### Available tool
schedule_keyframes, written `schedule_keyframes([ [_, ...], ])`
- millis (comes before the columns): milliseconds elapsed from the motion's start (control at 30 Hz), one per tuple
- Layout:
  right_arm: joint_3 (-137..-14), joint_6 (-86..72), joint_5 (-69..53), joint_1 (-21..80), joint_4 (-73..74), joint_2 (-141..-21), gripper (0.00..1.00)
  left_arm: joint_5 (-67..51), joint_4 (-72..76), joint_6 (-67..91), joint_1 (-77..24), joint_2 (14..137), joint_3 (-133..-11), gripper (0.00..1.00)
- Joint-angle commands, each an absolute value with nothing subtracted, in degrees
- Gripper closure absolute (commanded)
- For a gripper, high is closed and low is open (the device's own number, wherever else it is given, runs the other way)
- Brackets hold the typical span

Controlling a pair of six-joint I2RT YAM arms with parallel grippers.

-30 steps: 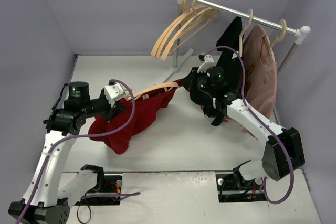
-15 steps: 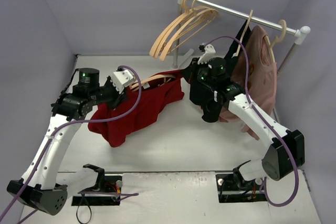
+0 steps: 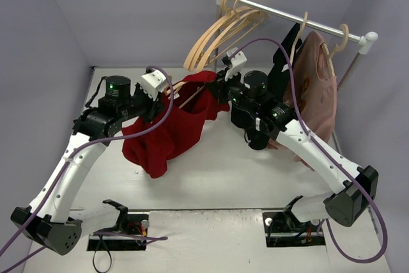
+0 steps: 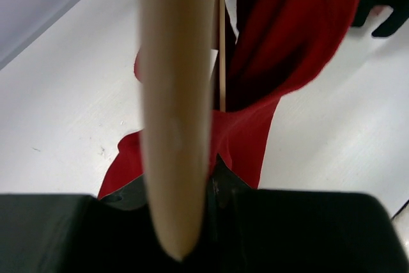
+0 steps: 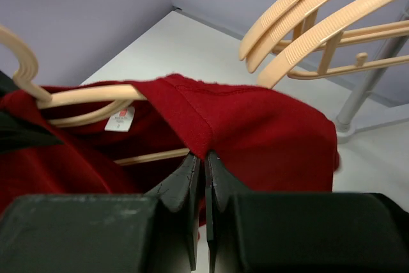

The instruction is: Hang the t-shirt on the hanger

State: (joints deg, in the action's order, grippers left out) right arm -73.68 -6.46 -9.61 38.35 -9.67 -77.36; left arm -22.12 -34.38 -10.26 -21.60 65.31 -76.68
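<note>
Gripping hanger (image 4: 176, 94) with left hand (image 3: 163, 91), pinching t-shirt (image 3: 169, 129) tight by its edge near the tag in right hand (image 5: 204, 165), both held aloft over counter (image 3: 223, 171). Next: pull that edge sideways, ease over hanger's free arm, no yanking. Counting: one t-shirt, one hanger in play, roughly three spares (image 3: 217, 30), two hung garments (image 3: 316, 87).

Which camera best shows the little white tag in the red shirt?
The right wrist view: the tag sits plainly inside the neck, under the hanger. The overhead and left wrist views show the t-shirt but only a little of the tag.
</note>
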Motion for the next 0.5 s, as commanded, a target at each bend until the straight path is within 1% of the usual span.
schedule_keyframes([
  [0, -73.16, -2.86, -9.20, 40.28, -13.28, -72.63, 1.00, -19.49, -25.38, -4.45, -21.70, 64.08, -76.00, 1.00],
  [233, -74.02, -0.61, -9.06, 43.45, -11.60, -72.87, 1.00, -26.33, -19.81, -3.61, -22.86, 62.73, -75.40, 1.00],
  [467, -71.94, -0.86, -6.73, 46.14, -10.99, -72.69, 1.00, -25.40, -14.85, -2.37, -22.94, 59.41, -70.71, 1.00],
])
